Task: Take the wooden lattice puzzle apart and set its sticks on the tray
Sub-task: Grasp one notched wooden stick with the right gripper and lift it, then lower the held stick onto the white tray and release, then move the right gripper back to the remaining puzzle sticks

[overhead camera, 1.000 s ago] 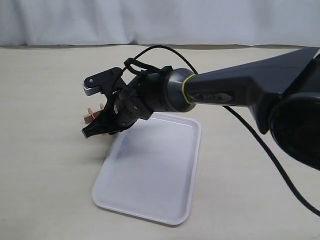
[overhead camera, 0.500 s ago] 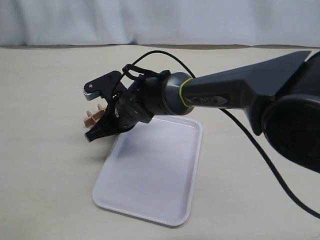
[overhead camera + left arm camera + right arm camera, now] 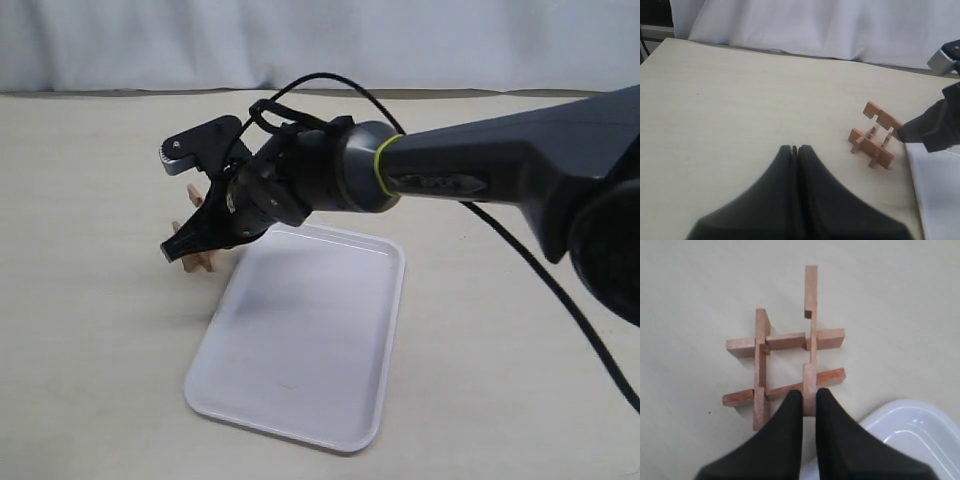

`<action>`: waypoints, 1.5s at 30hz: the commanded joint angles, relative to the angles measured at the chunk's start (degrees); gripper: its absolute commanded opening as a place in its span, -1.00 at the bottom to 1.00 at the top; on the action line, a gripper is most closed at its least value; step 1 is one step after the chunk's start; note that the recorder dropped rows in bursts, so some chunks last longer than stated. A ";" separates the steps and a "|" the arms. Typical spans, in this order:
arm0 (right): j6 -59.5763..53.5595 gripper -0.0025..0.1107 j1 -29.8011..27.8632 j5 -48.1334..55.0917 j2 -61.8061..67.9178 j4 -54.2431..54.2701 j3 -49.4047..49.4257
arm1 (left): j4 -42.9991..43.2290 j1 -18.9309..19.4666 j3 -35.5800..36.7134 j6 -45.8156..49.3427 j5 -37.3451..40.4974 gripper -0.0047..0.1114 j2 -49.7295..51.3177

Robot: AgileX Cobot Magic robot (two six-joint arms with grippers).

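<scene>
The job had barely begun. The puzzle [image 3: 785, 341] sat on the bench [image 3: 100, 350] just beside the far left corner of the tray [image 3: 300, 350]. It was close to the rim but not on the tray. The tray was bare, with not one stick laid on it.

The right pincer [image 3: 809, 397] had reached across to the puzzle and stood narrow. Its two fingers were set on either side of the near end of one stick [image 3: 811, 315]. The gap between them looked filled by the wood, so I judged it to be gripping that stick, though the contact itself was hard to make out.

That stick stuck out much farther on the far side of the grid than the one running alongside it. In the left wrist view it also appeared tilted up from the rest. It seemed already lifted free, as it was held above both of the cross bars. The other three sticks were locked together.

The left pincer [image 3: 795, 150] was closed on nothing, fingertips touching. It hung over bare bench some way from the puzzle and took no part.

What was left was nearly everything. The gripped stick had to go onto the tray, and then the other three had to be separated and placed there too.
</scene>
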 commanded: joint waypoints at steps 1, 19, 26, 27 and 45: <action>-0.27 -0.88 0.11 2.83 -4.09 -0.03 -0.17 | 0.04 -0.05 0.13 -0.15 -0.55 -0.92 -0.06; 0.70 -0.88 -6.36 -2.41 -25.82 -2.10 32.83 | 0.04 -0.05 0.13 -0.15 -0.55 -0.92 -0.06; 2.10 -0.87 -6.36 -9.23 -21.70 -1.74 35.55 | 0.04 -0.05 0.13 -0.15 -0.55 -0.92 -0.06; 2.56 -0.87 -6.36 -9.63 -19.83 -1.74 35.55 | 0.04 -0.05 0.13 -0.15 -0.55 -0.92 -0.06; 2.56 0.01 1.81 -8.67 -21.23 -1.47 22.32 | 0.04 -0.05 0.13 -0.15 -0.55 -0.92 -0.06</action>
